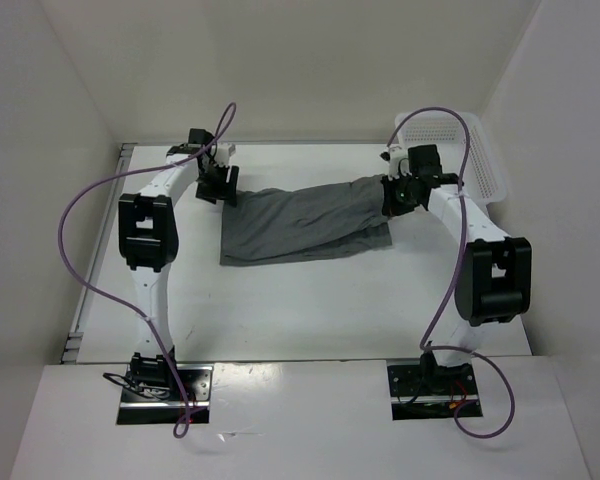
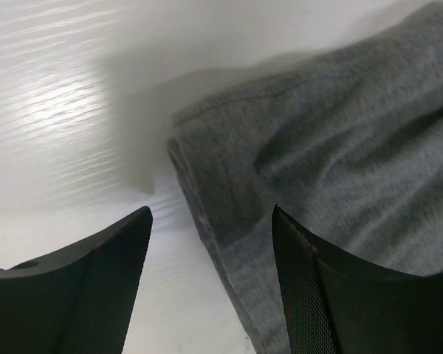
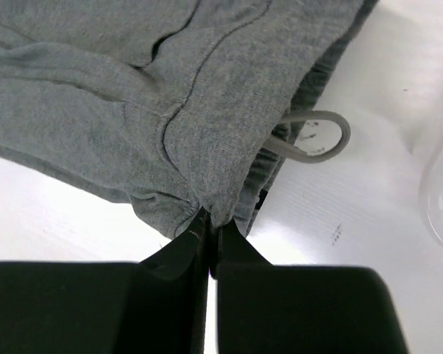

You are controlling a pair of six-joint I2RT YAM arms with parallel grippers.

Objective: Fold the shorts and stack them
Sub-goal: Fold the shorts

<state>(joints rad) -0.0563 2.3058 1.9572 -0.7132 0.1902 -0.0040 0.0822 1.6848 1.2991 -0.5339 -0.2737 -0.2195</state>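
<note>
1. At the waistband end, the right gripper (image 3: 209, 227) is pinched tight on a bunched bit of the shorts (image 3: 170, 96), just beside the drawstring loop (image 3: 321, 136).
2. At the far end, the left gripper (image 2: 210, 217) hovers at the leg hem, jaws wide apart and holding nothing.
3. Outward, the shorts lie stretched across the table (image 1: 280, 300), seemingly halved leg over leg.
4. Left to do, I judge: a crosswise fold, then stacking.

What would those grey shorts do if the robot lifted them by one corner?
Probably sag and drape: the shorts lie wrinkled and bunch where the right gripper pinches them. Likely light, being thin knit. Unlikely to slip; the fabric looks matte.
</note>
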